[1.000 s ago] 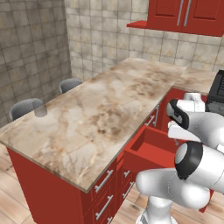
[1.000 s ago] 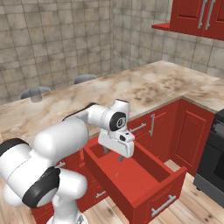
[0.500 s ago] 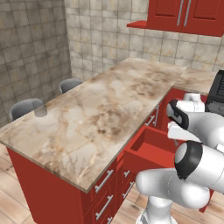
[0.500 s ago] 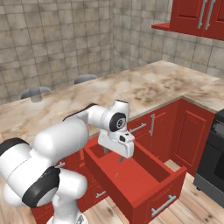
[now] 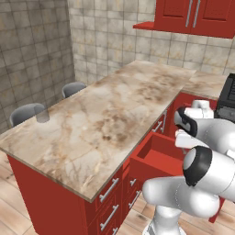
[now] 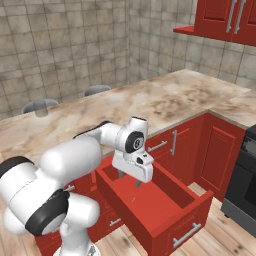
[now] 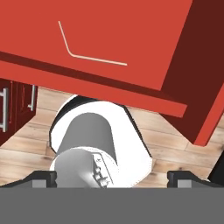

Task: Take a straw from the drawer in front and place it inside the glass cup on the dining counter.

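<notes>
In the left base view the drawer stands pulled out of the dining counter, its red floor in sight. The glass cup sits at the counter's far end, well away from the drawer and near the grey stools. Little here has shifted over the last second — the arm has dipped slightly.

In the right base view the gripper hangs over the drawer's back half, fingers pointing down, jaws spread wide with nothing between them. A faint pale line on the drawer floor may be the straw, though it is too thin to be sure. The cup stands on the counter, far from the drawer.

In the hand view the straw lies on the drawer's floor — a thin pale line with a bend in it. The fingertips stand apart, off it. With a slight downward motion lately, the descent to grasp looks just begun.
</notes>
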